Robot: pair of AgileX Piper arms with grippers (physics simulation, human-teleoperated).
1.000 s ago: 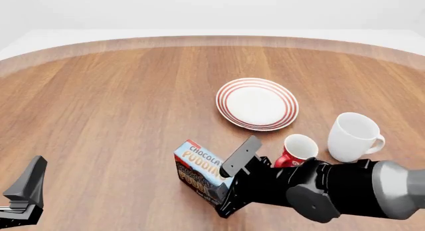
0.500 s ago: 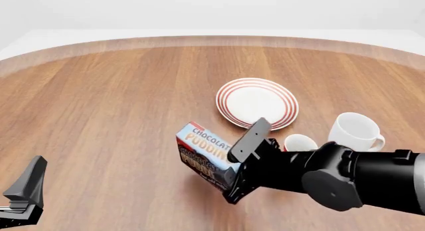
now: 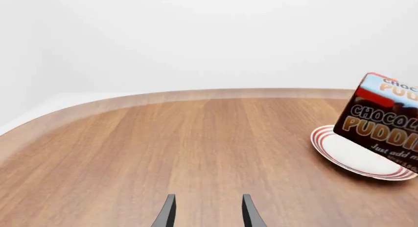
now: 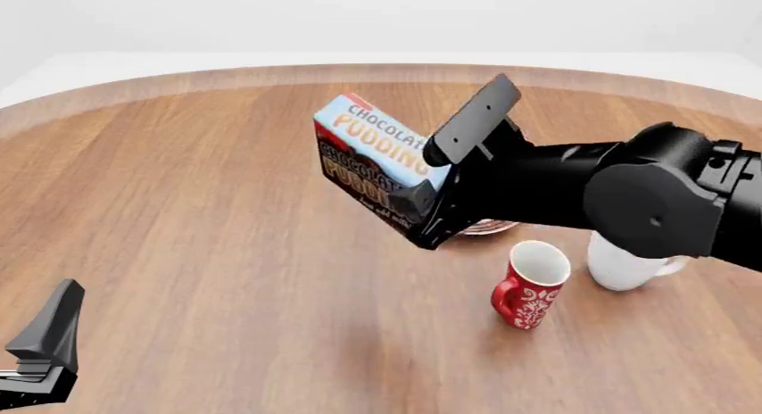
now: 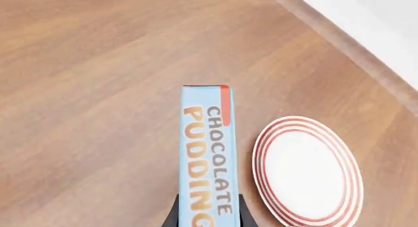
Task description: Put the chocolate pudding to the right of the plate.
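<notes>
The right gripper [image 4: 417, 204] holds the chocolate pudding carton [image 4: 371, 161] up in the air, clear of the wooden tabletop [image 4: 214, 218]. Its two fingers press against the carton's broad faces, one dark finger [image 4: 474, 120] lying against the brown front and the other against the back. The carton sits tilted in the grip, its red-edged end pointing away from the arm and its orange lettering facing up.

From the right wrist view, the carton [image 5: 207, 153] stands out straight ahead between the fingers, seen edge-on, and the red-ringed plate [image 5: 307, 170] lies on the tabletop below and just to one side of it, not touching. In the front view most of the plate [image 4: 491, 226] is hidden beneath the gripper and forearm; only a sliver of its rim shows under the arm.

Nearer than the right gripper and below it stands a red mug with a white pattern [image 4: 530, 285], upright, and just beside that, partly behind the arm's elbow, a plain white mug [image 4: 619, 262]. The two mugs are close but apart.

The left gripper [image 3: 207, 212] hovers low over bare wood, well away from everything else, its fingers parted with nothing between them. In its own view the raised carton [image 3: 382, 122] appears far ahead, overlapping the plate [image 3: 356, 158].
</notes>
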